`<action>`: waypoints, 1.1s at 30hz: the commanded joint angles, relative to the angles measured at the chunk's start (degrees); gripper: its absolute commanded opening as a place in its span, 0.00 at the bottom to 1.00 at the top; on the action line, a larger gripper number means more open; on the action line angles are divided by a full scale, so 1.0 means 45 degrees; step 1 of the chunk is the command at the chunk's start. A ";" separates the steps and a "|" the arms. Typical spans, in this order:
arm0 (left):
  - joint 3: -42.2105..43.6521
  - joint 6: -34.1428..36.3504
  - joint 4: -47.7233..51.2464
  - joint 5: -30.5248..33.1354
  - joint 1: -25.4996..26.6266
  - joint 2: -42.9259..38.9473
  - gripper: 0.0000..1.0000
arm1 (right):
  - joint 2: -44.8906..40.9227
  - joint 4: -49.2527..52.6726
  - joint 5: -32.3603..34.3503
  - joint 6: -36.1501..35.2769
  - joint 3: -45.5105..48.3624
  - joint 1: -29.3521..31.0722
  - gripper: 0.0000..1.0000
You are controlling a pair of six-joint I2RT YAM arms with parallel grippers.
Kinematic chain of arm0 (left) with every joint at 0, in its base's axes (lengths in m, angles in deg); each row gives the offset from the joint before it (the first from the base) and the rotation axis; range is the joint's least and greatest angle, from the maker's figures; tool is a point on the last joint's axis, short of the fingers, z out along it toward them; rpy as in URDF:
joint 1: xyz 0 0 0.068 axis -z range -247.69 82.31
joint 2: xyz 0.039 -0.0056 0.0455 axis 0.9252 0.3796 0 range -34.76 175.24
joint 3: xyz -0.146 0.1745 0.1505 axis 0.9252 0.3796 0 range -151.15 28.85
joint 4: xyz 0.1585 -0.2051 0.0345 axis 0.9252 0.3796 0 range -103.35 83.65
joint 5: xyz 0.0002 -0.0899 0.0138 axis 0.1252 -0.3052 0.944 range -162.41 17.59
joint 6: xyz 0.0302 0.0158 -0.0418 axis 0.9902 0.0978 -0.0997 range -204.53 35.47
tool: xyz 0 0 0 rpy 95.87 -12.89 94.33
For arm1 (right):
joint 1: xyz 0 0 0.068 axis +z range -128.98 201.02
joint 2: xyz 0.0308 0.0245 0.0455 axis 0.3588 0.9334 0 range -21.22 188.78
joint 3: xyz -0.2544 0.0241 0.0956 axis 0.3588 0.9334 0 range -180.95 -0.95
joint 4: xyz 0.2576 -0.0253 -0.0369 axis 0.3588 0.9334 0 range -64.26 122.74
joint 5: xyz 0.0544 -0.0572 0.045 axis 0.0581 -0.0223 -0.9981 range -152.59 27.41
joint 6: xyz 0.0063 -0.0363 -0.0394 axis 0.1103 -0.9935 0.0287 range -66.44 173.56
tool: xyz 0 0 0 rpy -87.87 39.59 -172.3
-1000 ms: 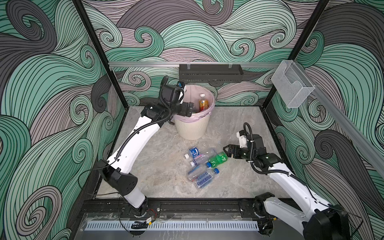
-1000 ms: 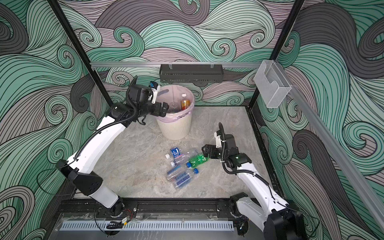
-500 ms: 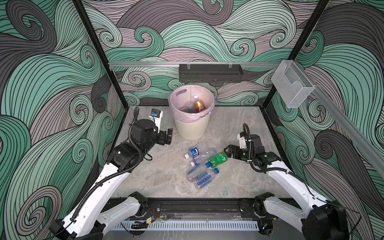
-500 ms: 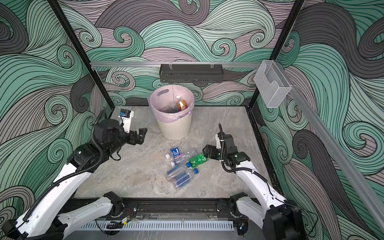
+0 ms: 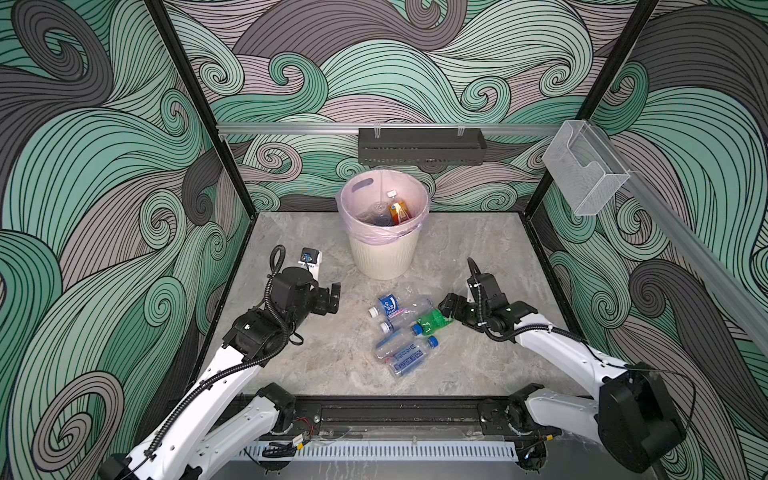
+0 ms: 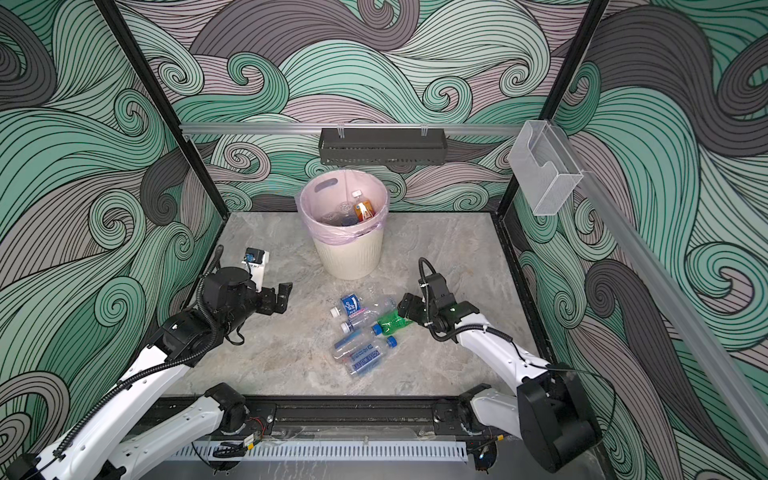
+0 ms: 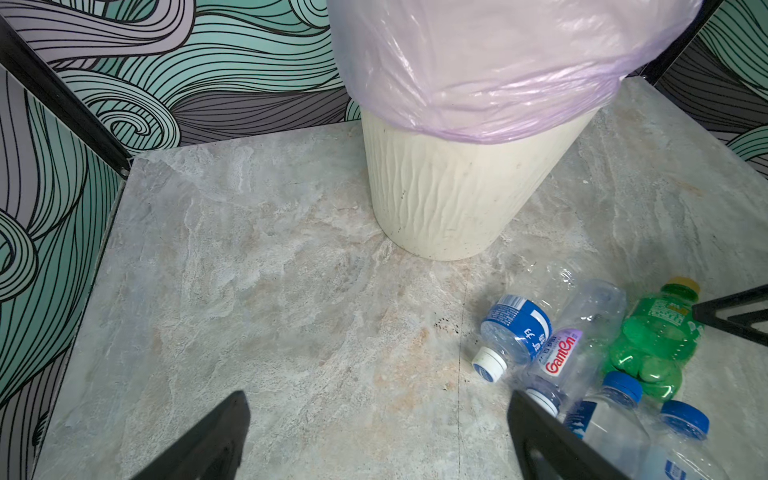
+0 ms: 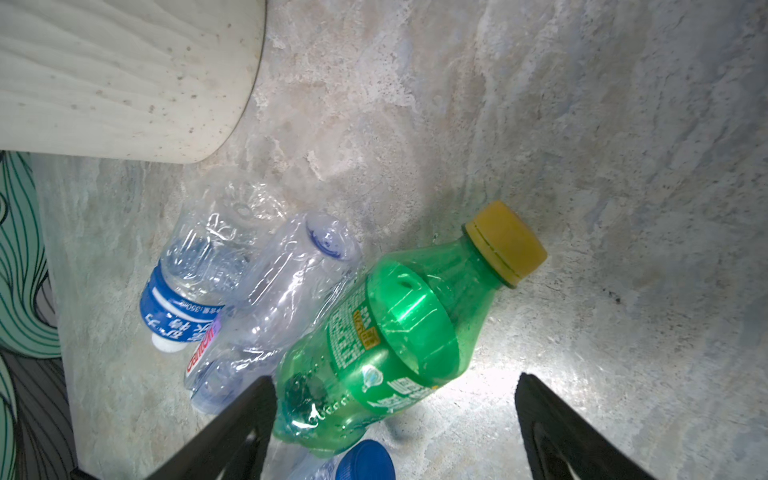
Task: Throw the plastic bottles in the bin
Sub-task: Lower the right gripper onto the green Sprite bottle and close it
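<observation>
Several plastic bottles [image 5: 401,338] [image 6: 359,336] lie in a heap on the stone floor in front of the bin [image 5: 384,253] [image 6: 349,255] [image 7: 457,178]. Its pink liner holds an orange-labelled bottle [image 5: 399,212] and clear ones. My right gripper [image 5: 448,309] [image 6: 405,309] [image 8: 392,399] is open low over the cap end of a green bottle with a yellow cap [image 5: 432,321] [image 8: 395,328]. One finger is close beside the bottle and the other stands well clear. My left gripper [image 5: 332,297] [image 6: 282,297] [image 7: 378,415] is open and empty over bare floor left of the heap.
A black perforated shelf [image 5: 422,145] hangs on the back wall above the bin. A wire-mesh box [image 5: 584,174] is fixed to the right wall. Black frame posts mark the back corners, and a black rail [image 5: 395,415] runs along the front edge.
My left arm swung away from the bin's rim, came forward and down, and now sits left of the heap. The right gripper stayed at the green bottle, its jaws narrowing a little.
</observation>
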 commanded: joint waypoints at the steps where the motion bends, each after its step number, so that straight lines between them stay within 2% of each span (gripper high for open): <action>1: 0.0049 -0.0209 -0.0311 0.0172 -0.0061 0.0200 0.99 | 0.0109 -0.0916 0.1144 0.1401 0.0616 0.0138 0.87; 15: 0.0536 -0.0229 -0.0634 0.0200 -0.0056 0.0381 0.99 | 0.2157 -0.2936 0.0317 0.1879 0.0747 0.0254 0.86; 33: 0.0798 -0.0073 -0.0352 0.0561 -0.0045 0.0087 0.99 | 0.2614 -0.2993 0.0694 0.1698 0.0746 0.0103 0.67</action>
